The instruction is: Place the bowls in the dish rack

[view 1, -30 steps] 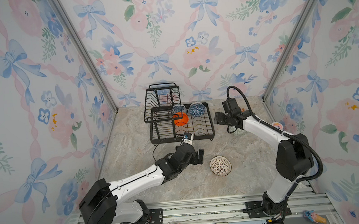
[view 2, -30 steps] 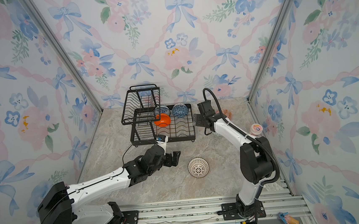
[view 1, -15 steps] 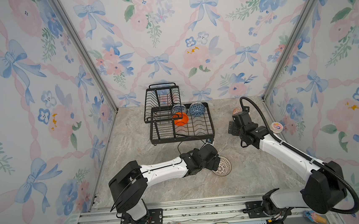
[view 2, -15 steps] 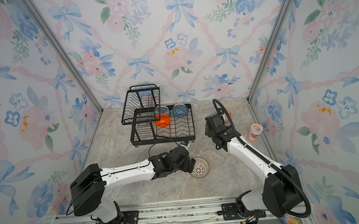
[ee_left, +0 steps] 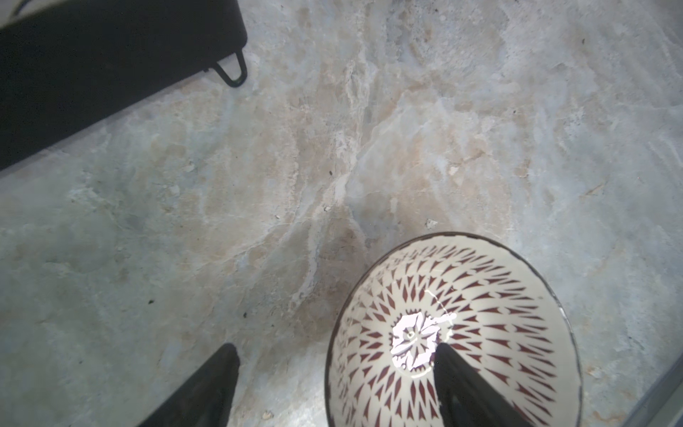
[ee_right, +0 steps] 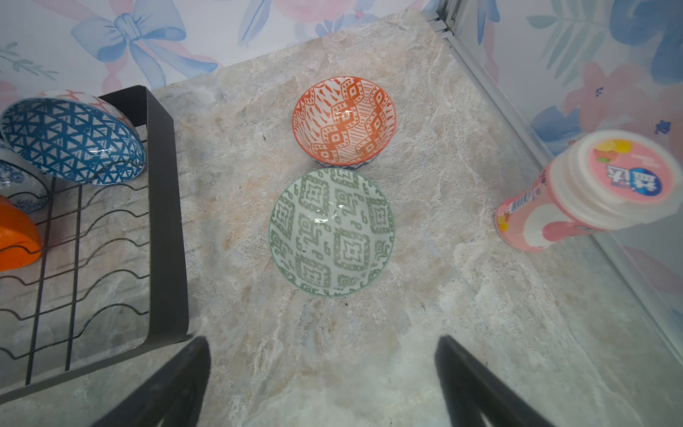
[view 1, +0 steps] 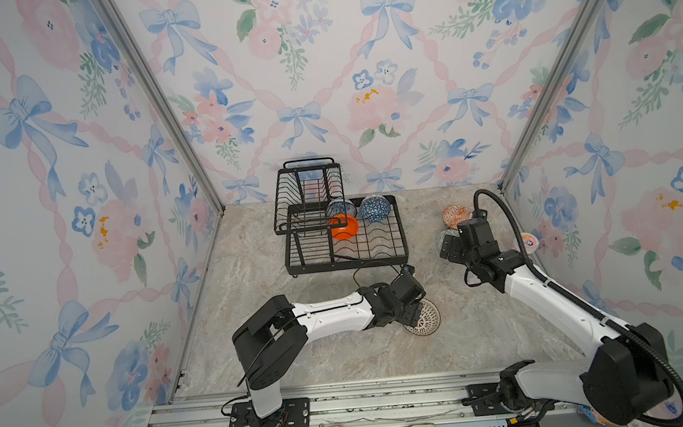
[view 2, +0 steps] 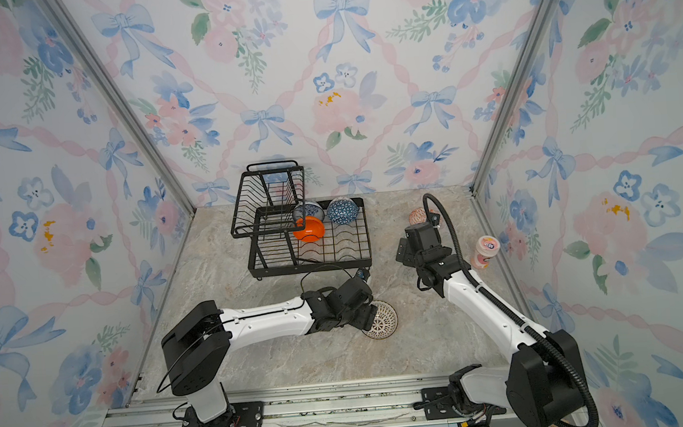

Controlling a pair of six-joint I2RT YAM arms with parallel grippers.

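1. Marble-look tabletop [view 1: 343, 360] inside a booth of floral, bow-printed wallpaper walls [view 1: 321, 78]. The black wire two-tier dish rack [view 1: 348, 263] stands toward the back.
2. Loaded so far: three bowls on the rack's lower tier. These are the round blue-white floral bowl [view 1: 339, 208], the round blue geometric bowl [view 1: 375, 208] and, just in front of them, the plain orange bowl [view 1: 345, 226].
3. Left to load: three bowls, all upright on the table.
   - The white bowl with dark radial lines [ee_left: 480, 295] sits in front of the rack.
   - The orange-white patterned bowl [ee_right: 343, 122] and the pale green patterned bowl [ee_right: 332, 233] sit one behind the other, right of the rack. I cannot tell whether they touch.
4. My left gripper [ee_left: 334, 347] has its jaws well apart, straddling the white bowl's rim. One finger is over the inside and the other is outside, above the table. Nothing is clamped yet.
5. My right gripper [ee_right: 323, 339] is spread wide and empty. It hovers over bare table just short of the green bowl. A tall pink lidded cup [ee_right: 576, 196] stands by the wall and is not mine to load.
6. Judgement: roughly half done. The step in hand is pinching the white bowl's rim.
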